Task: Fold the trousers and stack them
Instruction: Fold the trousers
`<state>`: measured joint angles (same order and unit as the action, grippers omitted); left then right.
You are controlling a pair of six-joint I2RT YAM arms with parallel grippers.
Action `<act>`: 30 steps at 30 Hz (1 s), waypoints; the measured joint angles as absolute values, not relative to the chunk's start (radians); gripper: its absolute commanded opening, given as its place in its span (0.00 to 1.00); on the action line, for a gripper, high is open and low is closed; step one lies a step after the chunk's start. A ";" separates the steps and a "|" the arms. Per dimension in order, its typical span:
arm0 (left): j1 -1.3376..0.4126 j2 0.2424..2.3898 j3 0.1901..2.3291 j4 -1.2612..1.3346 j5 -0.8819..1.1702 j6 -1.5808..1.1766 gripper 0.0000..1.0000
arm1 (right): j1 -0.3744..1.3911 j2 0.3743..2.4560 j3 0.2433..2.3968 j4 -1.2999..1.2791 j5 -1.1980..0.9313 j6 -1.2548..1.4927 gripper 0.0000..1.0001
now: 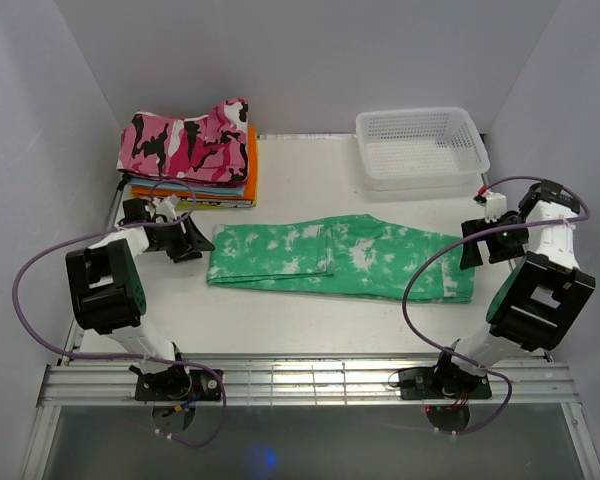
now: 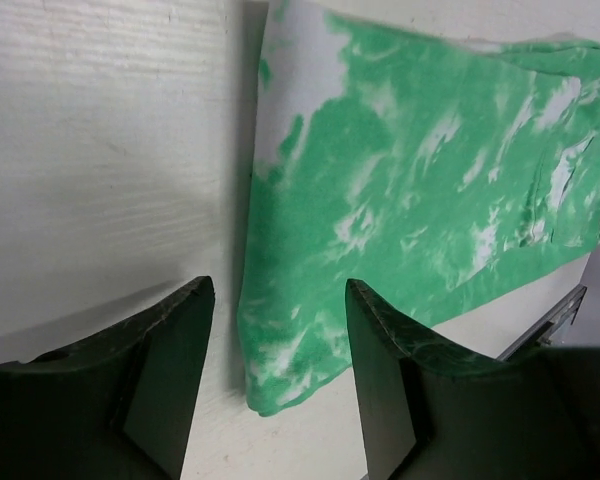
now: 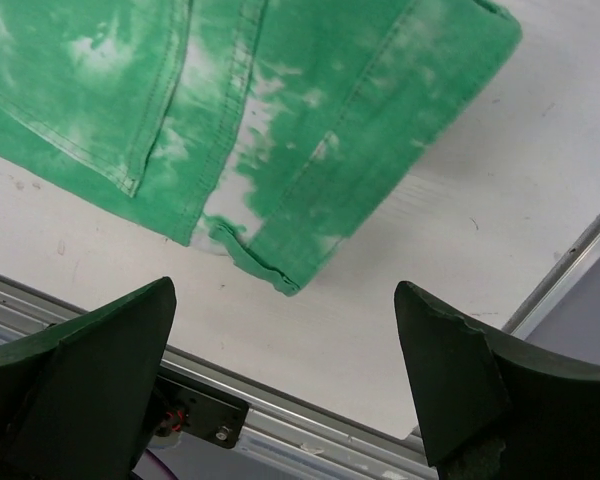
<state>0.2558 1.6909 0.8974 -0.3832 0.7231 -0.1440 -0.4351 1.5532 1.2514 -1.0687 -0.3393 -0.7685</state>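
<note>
On bench (image 1: 290, 325) centre, trousers (image 1: 340, 258) lie flat; left tool (image 1: 192, 243) at their left edge, jaws half-spread, gripping nothing; right tool (image 1: 480, 248) by right end, spread wide, empty.

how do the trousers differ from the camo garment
The trousers are green with white blotches; the camo garment is pink, black and white. The trousers lie long and flat on the table; the camo garment sits on a stack of folded clothes at the far left. Both are patterned fabric.
</note>
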 measured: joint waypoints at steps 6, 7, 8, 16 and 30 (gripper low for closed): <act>0.265 1.700 0.963 -0.416 0.725 -0.072 0.67 | -0.525 1.638 1.311 -1.090 -0.347 -0.743 0.97; 0.266 1.709 0.966 -0.414 0.727 -0.070 0.66 | -0.534 1.654 1.320 -1.092 -0.347 -0.736 0.97; 0.266 1.720 0.967 -0.411 0.728 -0.071 0.66 | -0.544 1.671 1.328 -1.093 -0.347 -0.728 0.98; 0.267 1.809 0.961 -0.359 0.817 -0.106 0.59 | -0.562 1.776 1.318 -1.041 -0.358 -0.667 0.74; 0.258 1.842 0.916 -0.266 0.892 -0.151 0.40 | -0.533 1.860 1.255 -0.941 -0.377 -0.606 0.54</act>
<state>0.2584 1.8416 0.9157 -0.2657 0.8921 -0.1513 -0.5327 1.8595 1.2549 -0.9413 -0.3771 -0.6060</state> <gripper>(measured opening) 0.448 0.564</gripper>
